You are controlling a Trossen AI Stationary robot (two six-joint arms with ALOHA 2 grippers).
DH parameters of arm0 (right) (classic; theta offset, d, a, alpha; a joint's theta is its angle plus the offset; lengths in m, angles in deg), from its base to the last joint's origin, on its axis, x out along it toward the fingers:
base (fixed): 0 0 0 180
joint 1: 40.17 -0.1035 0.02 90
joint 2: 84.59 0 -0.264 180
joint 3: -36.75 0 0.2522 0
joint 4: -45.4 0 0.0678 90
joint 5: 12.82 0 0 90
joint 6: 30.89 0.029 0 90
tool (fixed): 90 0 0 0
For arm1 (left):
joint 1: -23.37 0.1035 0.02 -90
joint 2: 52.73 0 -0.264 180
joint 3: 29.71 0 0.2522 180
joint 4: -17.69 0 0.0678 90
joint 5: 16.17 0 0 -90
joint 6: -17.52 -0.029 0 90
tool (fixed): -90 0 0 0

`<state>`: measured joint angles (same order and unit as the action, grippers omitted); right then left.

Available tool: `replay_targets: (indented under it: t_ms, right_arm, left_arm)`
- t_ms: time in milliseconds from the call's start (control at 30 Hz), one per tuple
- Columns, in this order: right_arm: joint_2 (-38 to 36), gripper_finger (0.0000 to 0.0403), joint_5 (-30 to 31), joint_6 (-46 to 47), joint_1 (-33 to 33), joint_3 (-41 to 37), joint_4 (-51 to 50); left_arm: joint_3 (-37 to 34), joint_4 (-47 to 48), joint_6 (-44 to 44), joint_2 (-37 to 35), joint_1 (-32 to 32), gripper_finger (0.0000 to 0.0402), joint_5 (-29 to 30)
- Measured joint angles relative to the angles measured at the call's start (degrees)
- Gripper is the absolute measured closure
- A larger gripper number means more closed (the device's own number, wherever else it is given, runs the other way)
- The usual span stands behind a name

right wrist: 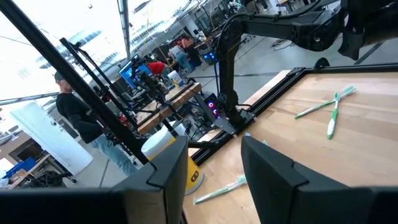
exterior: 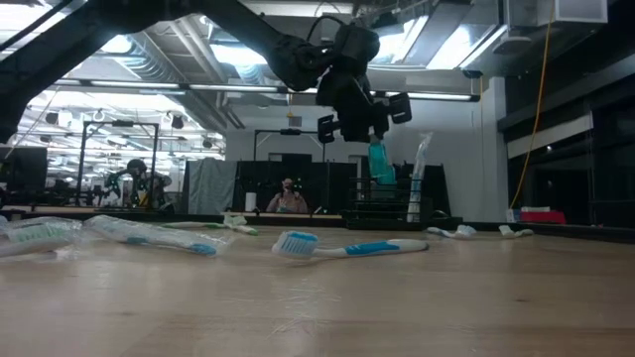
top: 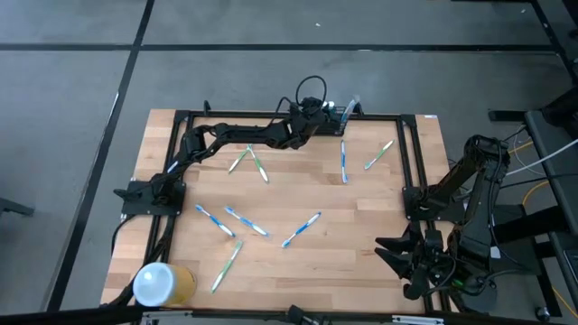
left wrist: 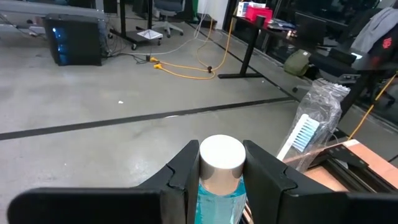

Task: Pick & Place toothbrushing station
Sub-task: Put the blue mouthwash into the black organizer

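From above, the left gripper (top: 336,114) reaches to the wooden tabletop's (top: 361,235) far edge, where the black slotted toothbrushing station (top: 350,110) stands — presumably to load it. The low view adds height: it hangs above the rack, clamping a translucent blue, white-capped tube (exterior: 380,162). The left wrist view confirms this grip, while the right gripper (right wrist: 211,162), parked off the near right corner, is partly open.

Table top (top: 352,226): pale wood planks, matt, faint grain; black metal frame (top: 411,162) along its edges, satin finish; toothbrushes (exterior: 347,247) of glossy plastic, white with blue or green, some in clear crinkled wrap (exterior: 149,234); left gripper (left wrist: 221,167) fingers of matt black plastic, clamped on a translucent blue plastic bottle (left wrist: 219,199) with smooth white cap (left wrist: 221,157); yellow cylinder (top: 164,283), smooth, white top; clear glossy film (left wrist: 323,106) over an upright brush; floor (left wrist: 124,93) of smooth grey concrete.
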<state>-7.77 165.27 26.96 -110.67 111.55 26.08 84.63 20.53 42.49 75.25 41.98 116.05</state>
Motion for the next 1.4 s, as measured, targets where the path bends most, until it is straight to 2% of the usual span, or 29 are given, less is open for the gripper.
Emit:
replay_targets:
  t_ms: [300, 1400]
  right_arm:
    - [0.0, 0.025, -0.02, -0.07, 0.0, 0.02, 0.44]
    - [0.0, 0.025, 1.05, -3.73, 0.0, 0.04, 3.48]
  left_arm:
    - [0.02, -2.15, 1.03, 1.46, 0.79, 0.0313, -1.02]
    - [-0.07, 0.45, -1.55, 2.49, 0.83, 0.0313, -1.68]
